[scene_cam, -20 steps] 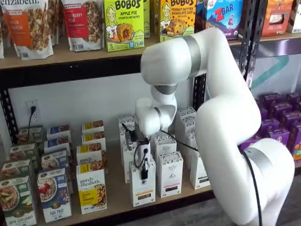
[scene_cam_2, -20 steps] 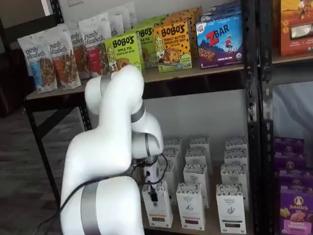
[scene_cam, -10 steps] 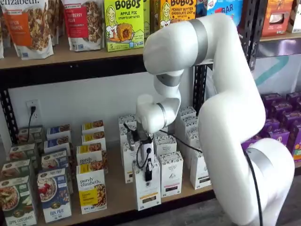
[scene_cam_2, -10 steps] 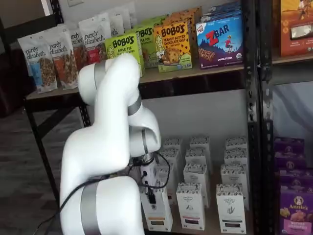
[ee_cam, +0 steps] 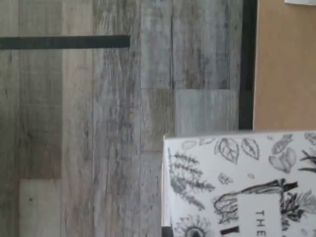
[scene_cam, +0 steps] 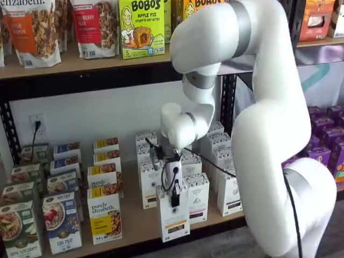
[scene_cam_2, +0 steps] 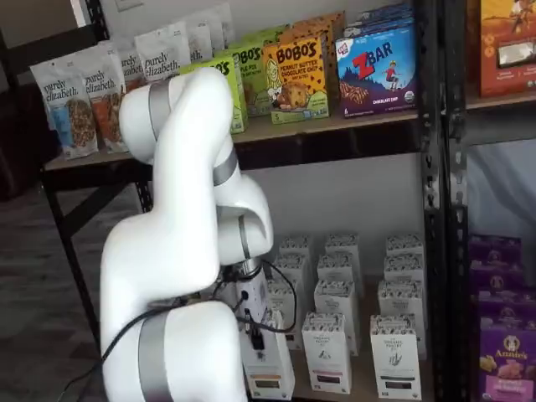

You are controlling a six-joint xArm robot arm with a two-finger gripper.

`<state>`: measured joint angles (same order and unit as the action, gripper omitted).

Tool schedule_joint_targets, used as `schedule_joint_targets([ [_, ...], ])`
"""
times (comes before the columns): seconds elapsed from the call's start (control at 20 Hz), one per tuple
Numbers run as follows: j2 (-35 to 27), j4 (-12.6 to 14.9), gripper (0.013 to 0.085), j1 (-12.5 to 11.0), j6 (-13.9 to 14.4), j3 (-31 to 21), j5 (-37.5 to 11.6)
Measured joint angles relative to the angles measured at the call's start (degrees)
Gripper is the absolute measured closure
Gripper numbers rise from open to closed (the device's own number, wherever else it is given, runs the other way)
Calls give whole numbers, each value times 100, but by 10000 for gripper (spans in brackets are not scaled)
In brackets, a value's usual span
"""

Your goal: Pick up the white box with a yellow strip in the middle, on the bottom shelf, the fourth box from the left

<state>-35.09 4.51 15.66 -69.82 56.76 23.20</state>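
My gripper (scene_cam: pixel 174 196) is shut on the white box (scene_cam: pixel 174 221), a tall narrow carton with a pale tan strip low on its front. The box hangs upright at the front edge of the bottom shelf (scene_cam: pixel 135 219), ahead of the other white cartons. In a shelf view the gripper (scene_cam_2: pixel 255 333) shows on the box (scene_cam_2: pixel 268 370), partly behind the arm. The wrist view shows the box's top (ee_cam: pixel 237 182) with leaf drawings over grey floor, and the shelf board (ee_cam: pixel 286 69) beside its black rail (ee_cam: pixel 247 64).
Rows of similar white cartons (scene_cam: pixel 198 196) stand right of and behind the held box. Purely Elizabeth boxes (scene_cam: pixel 105 217) stand to its left. Purple boxes (scene_cam: pixel 322 145) fill the neighbouring rack. Bobo's and Z Bar boxes (scene_cam_2: pixel 377 71) sit on the upper shelf.
The gripper has drawn the white box forward out of its row toward the shelf's front edge, and the arm's elbow has risen.
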Motion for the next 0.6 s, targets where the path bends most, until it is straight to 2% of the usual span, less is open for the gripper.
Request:
schedule_joint_targets([
  [0.2, 422, 432, 490, -28, 371, -443, -38],
  [0.25, 520, 448, 490, -20, 392, -528, -2],
  [0.35, 690, 356, 490, 2, 328, -658, 101],
  [0.5, 957, 0, 490, 42, 40, -809, 338],
  [0.6, 1047, -115, 490, 51, -55, -864, 394],
])
